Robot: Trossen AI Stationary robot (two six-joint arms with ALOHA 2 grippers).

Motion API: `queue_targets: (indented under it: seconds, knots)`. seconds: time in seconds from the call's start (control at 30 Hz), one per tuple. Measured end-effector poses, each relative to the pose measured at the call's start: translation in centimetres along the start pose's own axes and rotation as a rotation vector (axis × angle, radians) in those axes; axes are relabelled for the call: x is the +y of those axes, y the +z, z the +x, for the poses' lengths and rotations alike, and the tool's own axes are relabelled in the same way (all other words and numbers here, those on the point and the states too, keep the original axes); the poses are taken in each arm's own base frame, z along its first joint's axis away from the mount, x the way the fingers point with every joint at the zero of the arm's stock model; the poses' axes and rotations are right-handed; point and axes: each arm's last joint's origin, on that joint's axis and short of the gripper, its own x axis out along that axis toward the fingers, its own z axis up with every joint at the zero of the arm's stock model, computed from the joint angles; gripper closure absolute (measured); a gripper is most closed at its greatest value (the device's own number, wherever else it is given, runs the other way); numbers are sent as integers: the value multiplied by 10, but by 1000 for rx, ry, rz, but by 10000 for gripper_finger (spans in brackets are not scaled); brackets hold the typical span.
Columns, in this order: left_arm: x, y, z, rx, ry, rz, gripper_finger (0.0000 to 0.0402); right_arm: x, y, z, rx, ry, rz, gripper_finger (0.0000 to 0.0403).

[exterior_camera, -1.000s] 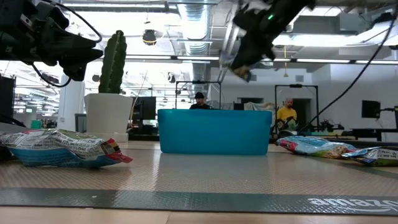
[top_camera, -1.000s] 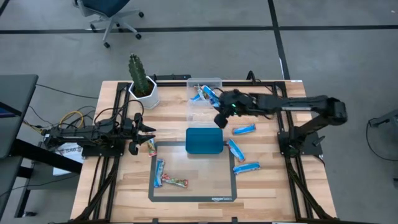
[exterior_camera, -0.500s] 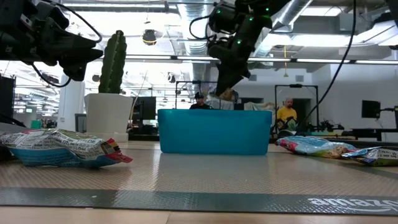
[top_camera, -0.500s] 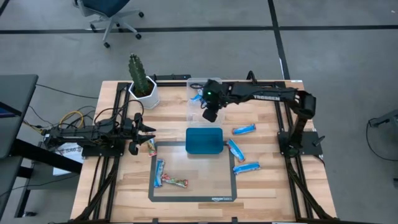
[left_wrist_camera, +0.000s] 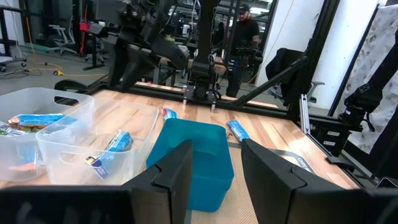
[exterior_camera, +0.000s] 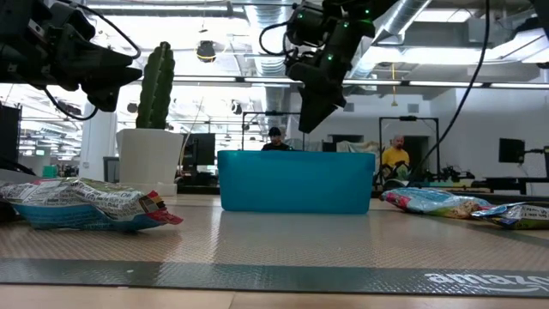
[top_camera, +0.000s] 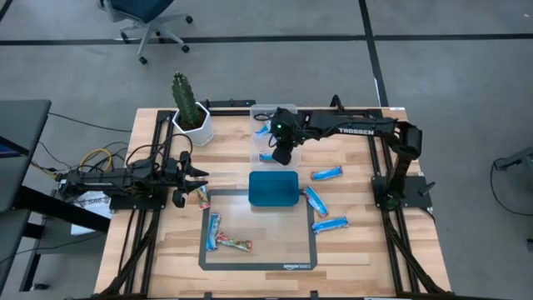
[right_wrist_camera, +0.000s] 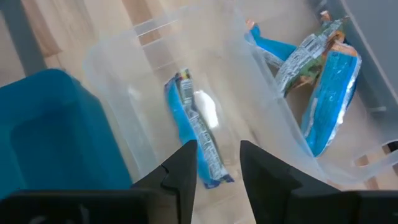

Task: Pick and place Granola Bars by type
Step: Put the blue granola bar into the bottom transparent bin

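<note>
Hovering with fingers apart and empty, the right gripper (top_camera: 281,156) hung over the clear plastic box (right_wrist_camera: 118,62), where one blue bar (right_wrist_camera: 194,130) lay in the near compartment and more sat beyond the divider. Three blue bars (top_camera: 326,174) remained on the table and others lay on the mat (top_camera: 260,265), so sorting looked roughly half done. The left gripper (top_camera: 185,175) waited spread at the left edge.

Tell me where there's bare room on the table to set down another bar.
The mat is mostly bare right of the two bars at its left side. The blue tray looks empty too. It's crowded right of the tray, where three blue bars lie, and in the clear box under the right gripper.
</note>
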Motion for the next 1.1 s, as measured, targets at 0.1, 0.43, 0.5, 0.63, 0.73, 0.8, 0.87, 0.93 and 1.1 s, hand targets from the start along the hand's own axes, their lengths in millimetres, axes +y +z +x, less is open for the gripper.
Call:
queue_targets:
  seconds: [0.1,0.43,0.5,0.63,0.73,0.8,0.87,0.93,1.1]
  knots:
    - [0,0,0,0,0,0,272,6,-2,-7,-3,9,-15,284]
    - [0,0,0,0,0,0,272,28,-17,-63,-6,46,-18,280]
    - [0,0,0,0,0,0,272,33,-25,-72,31,50,-12,280]
    - [0,0,0,0,0,0,272,44,-40,-92,83,63,-36,280]
    - [0,0,0,0,0,0,272,53,-58,-104,94,79,-38,280]
    - [0,0,0,0,0,0,272,60,-77,-108,118,90,-42,280]
    - [0,0,0,0,0,0,272,66,-99,-111,155,104,-51,280]
    - [0,0,0,0,0,0,272,73,-120,-114,201,117,-43,280]
    - [0,0,0,0,0,0,272,91,-167,-119,304,208,3,280]
